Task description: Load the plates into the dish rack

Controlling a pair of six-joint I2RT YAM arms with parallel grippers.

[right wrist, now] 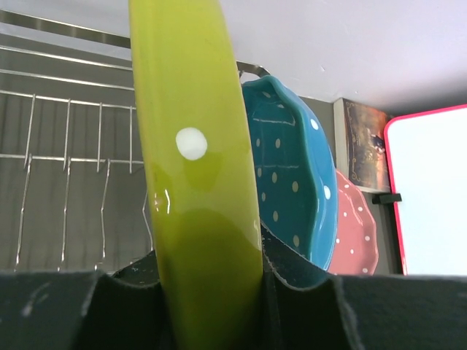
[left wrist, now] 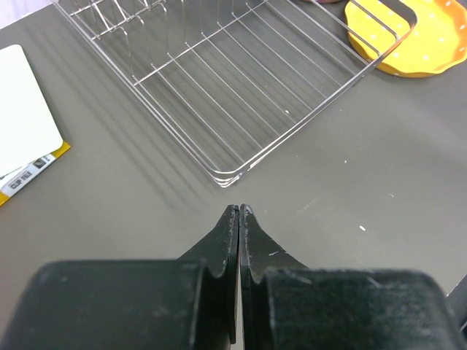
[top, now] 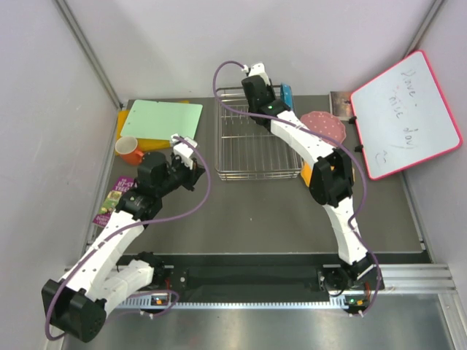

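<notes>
Yellow-green dotted plate, on edge, pinched by right gripper over far end of silver wire dish rack. Blue dotted plate upright just beside it, seemingly racked. Pink plate, orange plate on table R of rack, unloaded. Left gripper pressed together, empty, near rack corner. Step judged: slotting 2nd plate; next: lowering betw. dividers, then release. Red-framed whiteboard: faint handwriting, "nice day" approx.

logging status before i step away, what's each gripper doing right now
Left gripper: closed, holding nothing.
Right gripper: closed on the yellow-green plate.
</notes>
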